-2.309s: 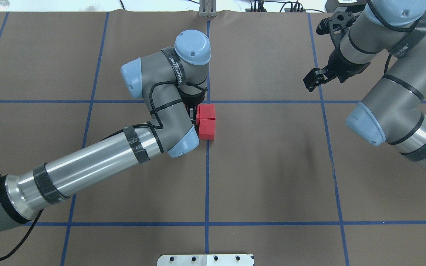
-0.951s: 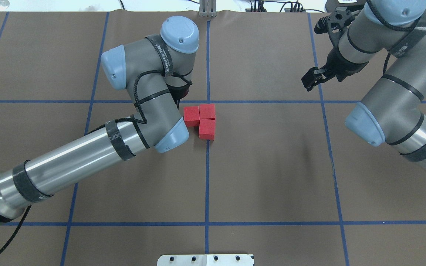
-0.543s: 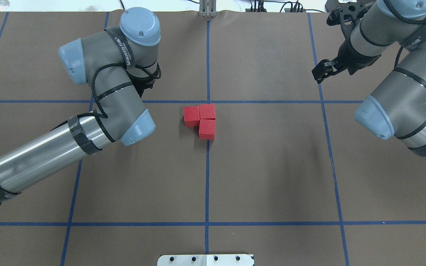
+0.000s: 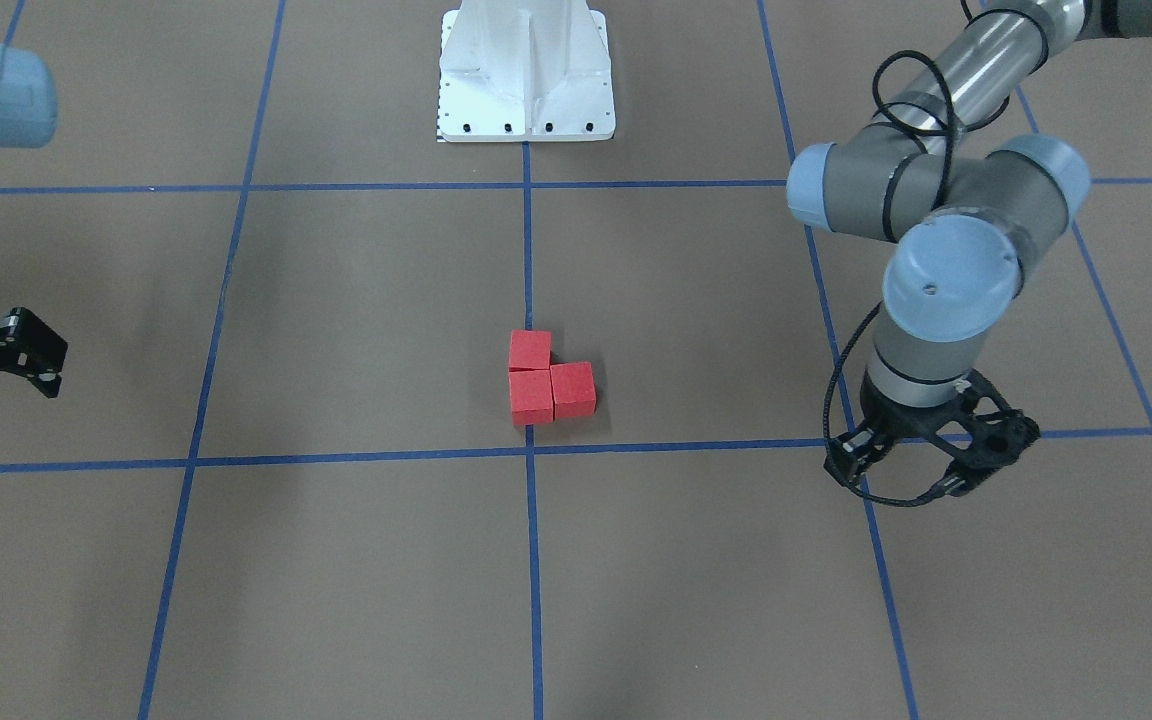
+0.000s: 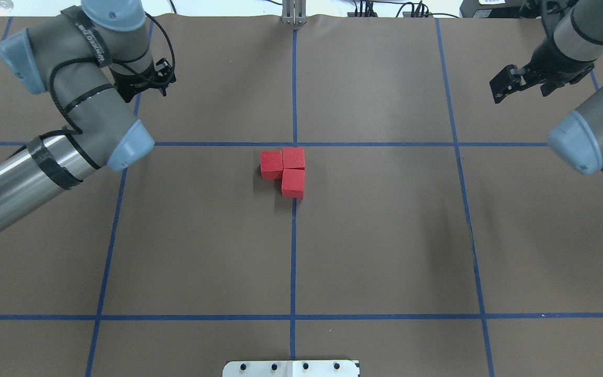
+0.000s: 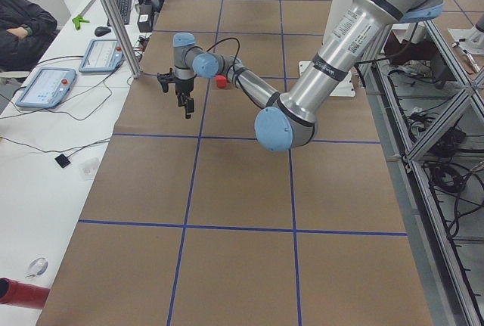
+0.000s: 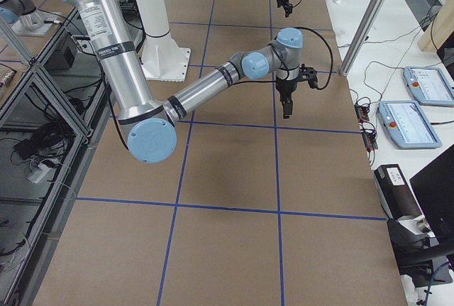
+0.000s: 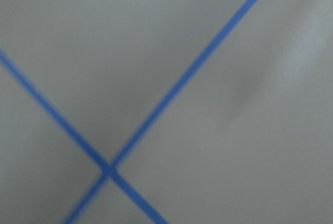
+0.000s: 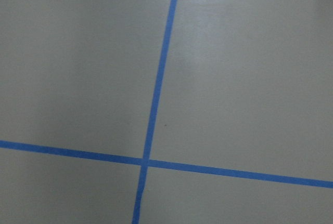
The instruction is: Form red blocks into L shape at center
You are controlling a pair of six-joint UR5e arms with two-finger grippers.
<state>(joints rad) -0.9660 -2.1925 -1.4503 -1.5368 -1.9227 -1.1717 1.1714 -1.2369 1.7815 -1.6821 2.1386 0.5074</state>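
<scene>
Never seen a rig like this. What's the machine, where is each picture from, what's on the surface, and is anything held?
A robot with two arms, left arm and right arm, works over a brown table marked with blue tape. One camera looks down from behind it, one faces it, two sit at the table's ends, two ride the wrists and show only tape. Three red blocks lie touching in an L by the middle crossing. The left gripper and right gripper hold nothing.

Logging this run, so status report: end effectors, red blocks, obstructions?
Left end effector open, empty; right end effector open, empty. Three red blocks touching in an L beside the center crossing. Nothing seen in the way.
</scene>
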